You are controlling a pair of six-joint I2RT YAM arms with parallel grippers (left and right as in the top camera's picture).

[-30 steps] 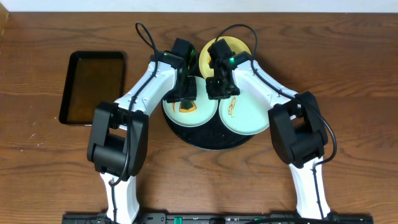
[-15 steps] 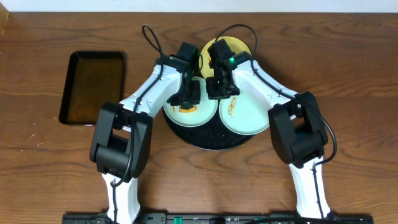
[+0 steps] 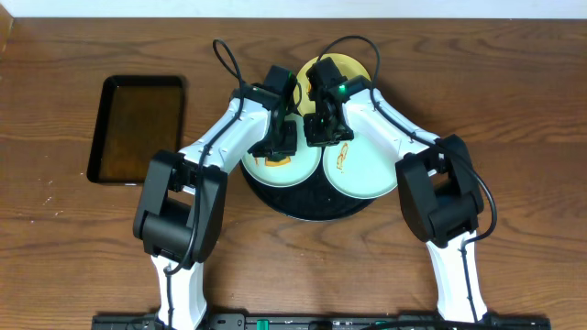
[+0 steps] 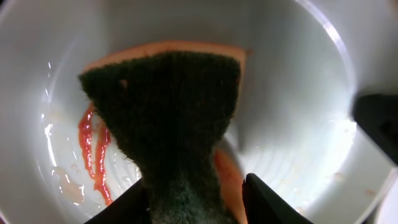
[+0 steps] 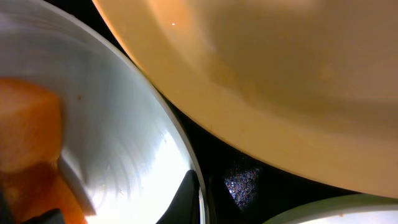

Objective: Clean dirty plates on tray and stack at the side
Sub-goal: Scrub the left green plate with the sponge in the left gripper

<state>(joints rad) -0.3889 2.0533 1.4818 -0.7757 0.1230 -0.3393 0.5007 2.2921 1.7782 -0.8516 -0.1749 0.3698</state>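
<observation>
**A:** Overhead first: where does everything sit?

**B:** The round black tray is mid-table with three plates on it. The yellow plate is at its far edge. The left mint plate and right mint plate lie side by side nearer. The left gripper is over the left mint plate, and the right gripper is just beside it. Open table lies to the right. A rectangular black tray sits well apart on the left.

**A:** Left wrist?

**B:** The jaws are open around a sponge, green side toward the camera. It lies in the plate beside red smears.

**A:** Right wrist?

**B:** The jaws are closed together, with the left mint plate's rim between them. The tip is at the left mint plate's rim, by the narrow black gap between the plates.
</observation>
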